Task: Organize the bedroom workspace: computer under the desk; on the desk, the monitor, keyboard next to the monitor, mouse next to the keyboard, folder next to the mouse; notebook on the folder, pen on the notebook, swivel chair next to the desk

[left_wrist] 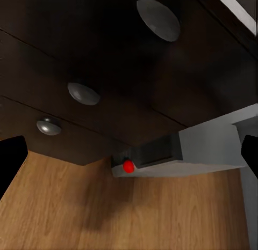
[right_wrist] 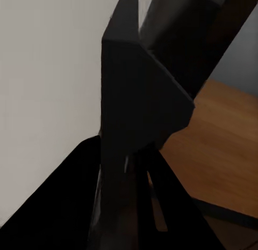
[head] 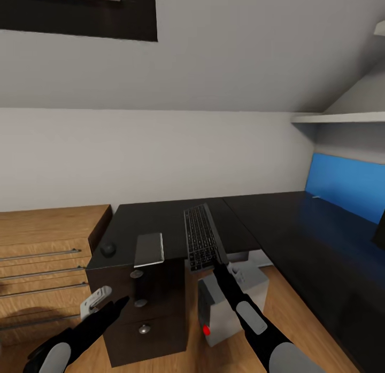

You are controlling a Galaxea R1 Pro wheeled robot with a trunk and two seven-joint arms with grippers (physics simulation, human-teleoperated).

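The black keyboard [head: 200, 235] is held up lengthwise above the dark desk [head: 155, 218], its near end over the front edge. My right gripper [head: 220, 264] is shut on that near end; in the right wrist view the keyboard [right_wrist: 140, 89] runs away from between the fingers [right_wrist: 161, 207]. Near the desk's left corner sits the dark mouse [head: 108, 249], with a flat grey slab [head: 148, 249] beside it; whether it is a folder or a notebook I cannot tell. The grey computer [head: 216, 314] with a red button [left_wrist: 128, 166] stands under the desk. My left gripper [head: 120, 303] hangs open before the drawers.
The desk's dark drawer unit [head: 155, 303] carries round knobs [left_wrist: 83, 93]. A wooden dresser [head: 48, 255] stands at the left. The desk's right wing [head: 321, 245] runs along a blue panel [head: 347, 183], under a white shelf [head: 337, 117]. Wooden floor [left_wrist: 107, 212] lies below.
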